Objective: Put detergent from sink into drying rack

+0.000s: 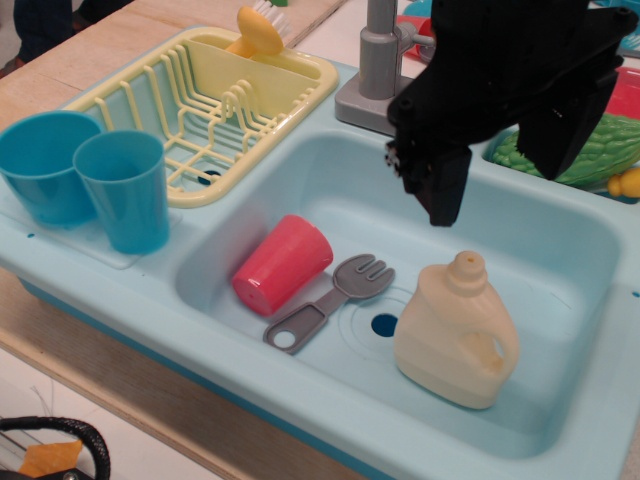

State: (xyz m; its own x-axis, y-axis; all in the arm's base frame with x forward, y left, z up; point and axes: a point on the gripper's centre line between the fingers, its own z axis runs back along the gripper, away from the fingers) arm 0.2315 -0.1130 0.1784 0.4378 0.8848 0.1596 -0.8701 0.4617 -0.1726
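Observation:
The cream-beige detergent jug [455,335] stands upright in the right half of the light-blue sink [545,250], handle toward the right, next to the dark drain hole [384,324]. My black gripper [500,170] hangs open and empty above the sink's back part, a little above and behind the jug. Its left finger [446,190] points down just above the jug's cap. The pale-yellow drying rack [200,100] sits to the left of the sink, with a yellow utensil [258,30] in its end compartment.
A red cup [283,263] lies on its side in the sink's left part, beside a grey fork [325,305]. Two blue cups [122,190] stand at the front left. A grey faucet [382,60] stands behind the sink. A green vegetable [600,150] lies at the right.

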